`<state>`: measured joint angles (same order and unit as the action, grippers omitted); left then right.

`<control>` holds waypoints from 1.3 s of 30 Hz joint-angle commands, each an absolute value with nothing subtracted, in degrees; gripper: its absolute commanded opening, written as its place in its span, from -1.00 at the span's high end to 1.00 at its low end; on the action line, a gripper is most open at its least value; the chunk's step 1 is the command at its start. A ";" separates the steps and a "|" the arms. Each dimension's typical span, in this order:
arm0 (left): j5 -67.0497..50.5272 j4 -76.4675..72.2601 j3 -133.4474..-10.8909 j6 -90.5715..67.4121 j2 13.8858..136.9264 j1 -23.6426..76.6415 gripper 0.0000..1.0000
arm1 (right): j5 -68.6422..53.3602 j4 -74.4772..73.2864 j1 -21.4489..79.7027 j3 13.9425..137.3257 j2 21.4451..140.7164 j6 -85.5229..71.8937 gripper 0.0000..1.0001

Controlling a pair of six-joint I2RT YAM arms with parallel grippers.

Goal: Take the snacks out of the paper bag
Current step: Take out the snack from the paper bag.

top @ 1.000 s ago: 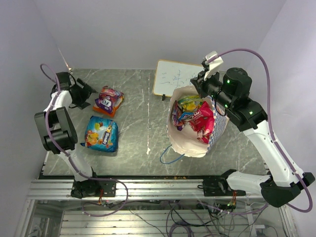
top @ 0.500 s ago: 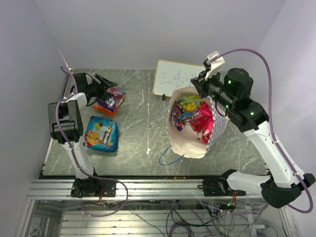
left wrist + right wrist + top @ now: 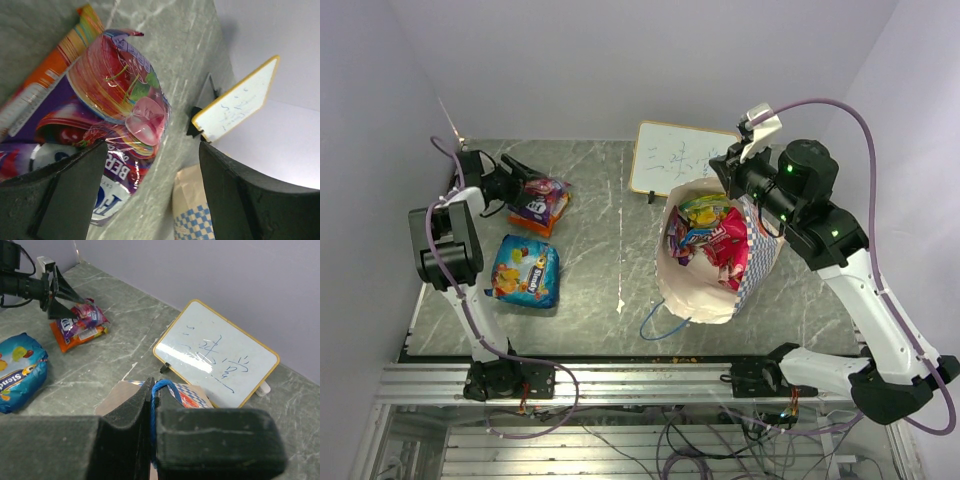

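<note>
The paper bag (image 3: 715, 285) stands right of centre, its mouth open, with several snacks (image 3: 705, 235) inside. My right gripper (image 3: 728, 172) is shut on the bag's blue cord handle (image 3: 163, 389) at the far rim. An orange packet (image 3: 538, 208) lies at the far left with a purple packet (image 3: 125, 97) on it. A blue packet (image 3: 525, 272) lies nearer. My left gripper (image 3: 523, 178) is open and empty, low over the table, with the purple packet just ahead between its fingers (image 3: 60, 200).
A white signboard (image 3: 672, 158) stands behind the bag; it also shows in the right wrist view (image 3: 216, 360). A second blue handle (image 3: 658, 322) hangs over the bag's near side. Walls close the table at the back and on both sides.
My left arm has swung its gripper right, up to the packets at the far left, with the fingers spread. My right gripper keeps its hold on the handle, shifted slightly.
</note>
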<state>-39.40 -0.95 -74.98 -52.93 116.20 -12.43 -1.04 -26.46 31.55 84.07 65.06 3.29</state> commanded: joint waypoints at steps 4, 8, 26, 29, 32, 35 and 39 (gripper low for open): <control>-35.77 10.97 -82.59 -42.99 111.11 -13.03 -0.77 | -1.97 -23.73 31.46 84.69 64.72 1.87 1.00; -35.55 9.91 -82.38 -45.28 103.13 -10.77 -0.82 | -2.65 -24.33 31.51 85.42 65.41 1.93 1.00; -21.04 17.36 -72.44 -38.74 70.44 29.21 -0.71 | -2.59 -22.86 31.48 80.29 61.41 -3.51 1.00; -14.06 17.06 -72.99 -34.25 69.21 40.50 -0.70 | -3.14 -22.34 31.46 79.96 61.13 -4.31 1.00; -7.31 17.85 -74.93 -28.49 71.51 51.49 -0.63 | -3.71 -22.42 31.51 79.98 60.72 -5.34 1.00; -2.95 16.54 -76.06 -22.93 75.57 60.35 -0.55 | -4.58 -22.45 31.44 79.89 59.82 -6.27 1.00; 2.55 13.21 -77.09 -16.64 80.59 66.85 -0.44 | -5.86 -23.25 31.47 79.74 58.67 -7.76 1.00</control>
<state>-7.18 16.49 -75.33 -25.87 76.64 62.57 -3.79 -25.10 31.55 79.96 60.99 -5.39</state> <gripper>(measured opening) 0.745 0.008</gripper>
